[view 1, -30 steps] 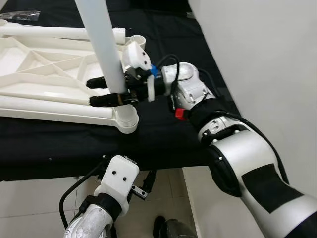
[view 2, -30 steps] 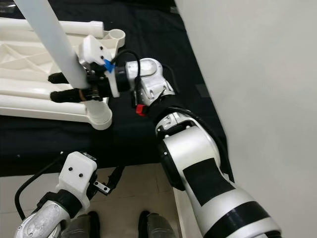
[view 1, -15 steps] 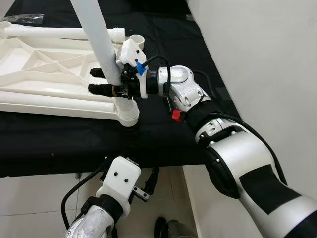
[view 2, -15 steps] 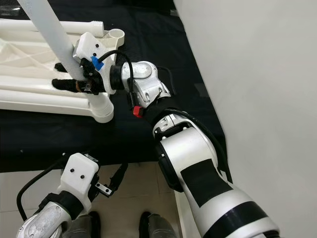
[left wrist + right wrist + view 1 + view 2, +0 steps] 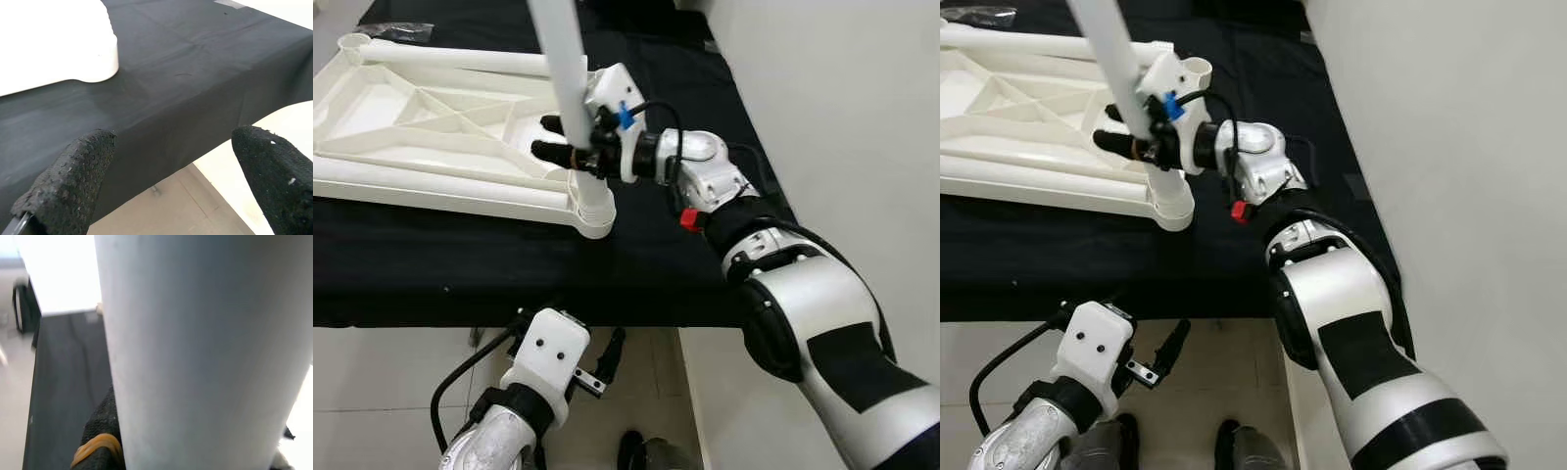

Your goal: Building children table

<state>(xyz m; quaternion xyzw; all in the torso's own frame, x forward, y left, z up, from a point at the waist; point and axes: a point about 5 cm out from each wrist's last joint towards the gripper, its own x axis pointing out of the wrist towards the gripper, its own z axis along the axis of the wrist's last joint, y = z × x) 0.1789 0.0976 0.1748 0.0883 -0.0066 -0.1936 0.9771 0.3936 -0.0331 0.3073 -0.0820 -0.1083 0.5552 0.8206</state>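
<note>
Up on the black-covered surface, the right gripper is clamping its two black fingers around the lower part of a white table leg, which is standing upright between them and rising out past the upper edge of the head views. Directly below the gripper, the leg's foot is sitting at the round corner socket of the white tabletop frame, which is lying upside down on the black cloth with its ribbed underside facing up; whether the leg is fully seated cannot be told. A second open corner socket is lying just beyond the gripper, on the far side of the frame. In the right wrist view the leg is looming close against one finger that is wearing an orange band.

The left gripper is hanging low beside the surface's near edge, its fingers spread apart and holding nothing, with the frame's near corner ahead of it.
</note>
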